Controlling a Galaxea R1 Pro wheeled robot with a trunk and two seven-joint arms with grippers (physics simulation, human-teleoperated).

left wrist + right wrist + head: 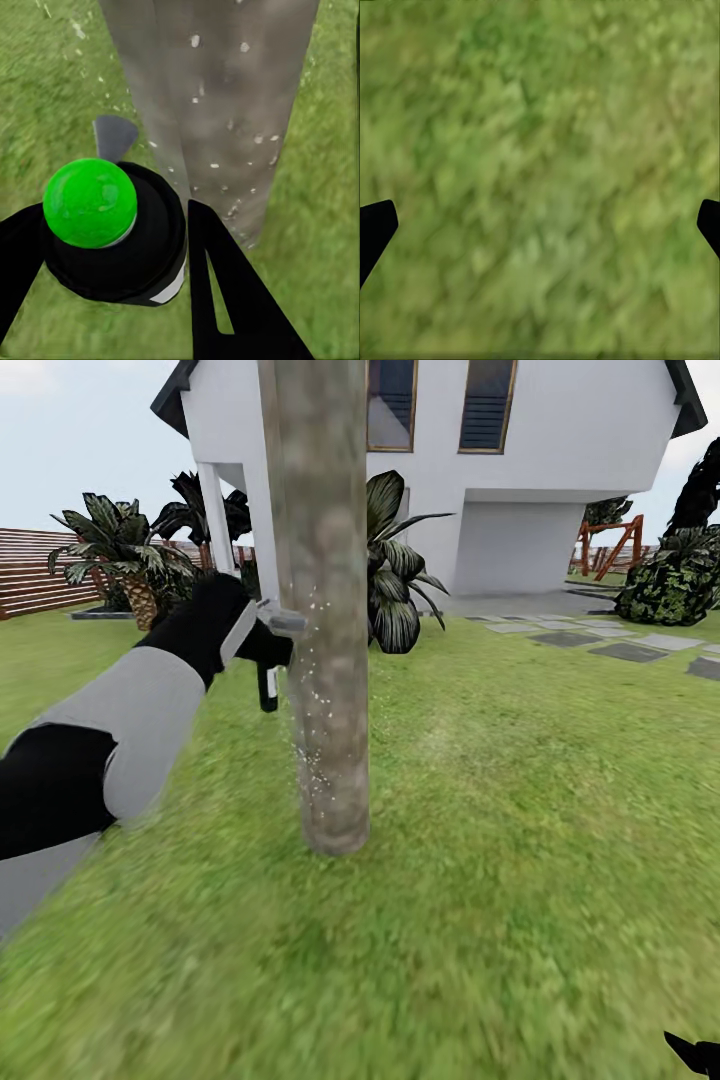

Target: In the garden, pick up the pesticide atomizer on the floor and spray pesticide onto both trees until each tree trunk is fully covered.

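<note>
The pesticide atomizer (pixel 268 650) is held up against the tree trunk (pixel 325 610), on the side facing the fence (pixel 30 565), with its nozzle almost touching the bark. In the left wrist view the left claw (pixel 112 247) is seen pinching the atomizer's dark body (pixel 142 247), one finger on each side, below the green cap (pixel 90 202). White droplets (pixel 196 40) are scattered over the trunk (pixel 217 112) and in the air just beside it, so spraying of this trunk is judged to be the step in hand.

To do it well, the nozzle should be kept aimed squarely at the trunk and close to it, and swept slowly from the base at the lawn (pixel 520 810) upward. Only the nearer face is seen speckled, so the far side of the trunk will probably need to be reached as well. The grip should be kept firm so the atomizer does not twist.

The right claw (pixel 540 225) hangs over grass away from the trunk; its two fingertips sit at opposite edges of the right wrist view, so it is spread wide and holds nothing.

Counted: one atomizer, one task trunk in view, two claws, one house (pixel 560 480) behind the trunk. The second tree cannot be made out.
</note>
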